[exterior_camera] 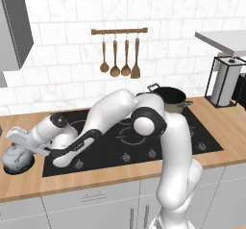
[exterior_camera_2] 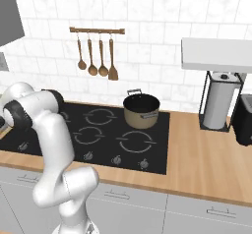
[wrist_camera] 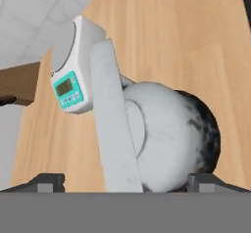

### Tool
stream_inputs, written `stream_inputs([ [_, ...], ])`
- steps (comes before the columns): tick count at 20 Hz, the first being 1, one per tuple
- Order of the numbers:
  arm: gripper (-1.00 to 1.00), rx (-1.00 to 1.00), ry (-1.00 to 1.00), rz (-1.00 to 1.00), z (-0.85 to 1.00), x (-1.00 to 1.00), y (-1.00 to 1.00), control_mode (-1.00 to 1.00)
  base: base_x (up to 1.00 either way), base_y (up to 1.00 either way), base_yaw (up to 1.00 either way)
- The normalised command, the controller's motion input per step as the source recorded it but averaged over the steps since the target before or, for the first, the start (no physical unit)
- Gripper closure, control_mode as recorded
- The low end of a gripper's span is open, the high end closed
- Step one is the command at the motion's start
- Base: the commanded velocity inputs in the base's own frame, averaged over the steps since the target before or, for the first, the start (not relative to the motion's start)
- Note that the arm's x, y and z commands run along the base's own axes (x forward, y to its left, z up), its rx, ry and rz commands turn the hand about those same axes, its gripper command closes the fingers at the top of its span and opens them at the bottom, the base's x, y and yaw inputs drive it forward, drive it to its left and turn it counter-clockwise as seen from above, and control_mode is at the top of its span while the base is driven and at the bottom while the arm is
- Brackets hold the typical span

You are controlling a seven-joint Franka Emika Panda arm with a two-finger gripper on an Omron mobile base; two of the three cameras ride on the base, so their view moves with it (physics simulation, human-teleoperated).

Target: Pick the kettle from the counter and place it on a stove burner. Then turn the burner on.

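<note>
At the counter's (exterior_camera: 230, 127) far left, gripper (exterior_camera: 17, 137) over kettle (exterior_camera: 15, 159).
Fingertips (wrist_camera: 49, 180) stand wide apart either side of the arched handle (wrist_camera: 115, 129), holding nothing yet; coming from above suits lifting it right to the wide stove burner (exterior_camera_2: 136, 142).

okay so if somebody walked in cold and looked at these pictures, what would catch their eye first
Probably the white arm folded low across the black cooktop, its gripper over the silvery kettle on the wood counter at the left. Next, the tan pot at the cooktop's back, under hanging wooden spoons.
</note>
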Motion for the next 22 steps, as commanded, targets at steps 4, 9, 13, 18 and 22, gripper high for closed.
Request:
stream_inputs([
  [4,-1.00,0.00,0.00,-0.15,-0.11,0.29,0.01,-1.00,0.00,0.00,0.00],
  [9,1.00,0.00,0.02,-0.13,-0.05,0.15,0.00,-1.00,0.00,0.00,0.00],
  [13,1.00,0.00,0.01,-0.10,0.05,-0.09,-0.07,-1.00,0.00,0.00,0.00],
  [18,1.00,0.00,0.00,-0.09,0.21,-0.17,-0.11,-1.00,0.00,0.00,0.00],
  [22,1.00,0.00,-0.06,-0.05,0.45,-0.24,-0.07,-1.00,0.00,0.00,0.00],
])
